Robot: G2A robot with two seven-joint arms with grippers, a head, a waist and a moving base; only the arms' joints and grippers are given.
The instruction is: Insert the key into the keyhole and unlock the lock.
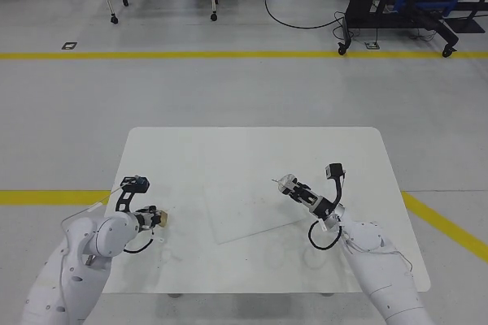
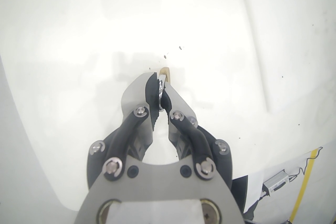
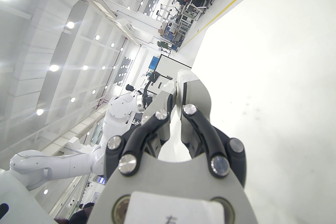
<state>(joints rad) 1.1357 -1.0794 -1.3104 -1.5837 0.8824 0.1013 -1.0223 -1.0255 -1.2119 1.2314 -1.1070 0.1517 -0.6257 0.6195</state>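
Observation:
A small brass padlock (image 2: 166,73) hangs just above the white table (image 1: 252,146) near its left front. My left gripper (image 2: 160,80) is shut on the lock's silver shackle (image 2: 159,94), and the brass body (image 1: 162,218) pokes out past the fingertips. My right gripper (image 1: 285,186) is held over the right half of the table, well apart from the lock, with its tips towards the table's middle. Its fingers (image 3: 191,88) are pressed together, and a thin silver key tip (image 1: 275,180) sticks out beyond them. The key's head is hidden between the pads.
A thin clear sheet (image 1: 244,213) lies flat on the table's middle, between the two arms. Small dark specks (image 2: 173,51) dot the tabletop near the lock. Yellow floor tape (image 1: 228,55) runs behind the table, and a wheeled cart (image 1: 407,24) stands far off at the back right.

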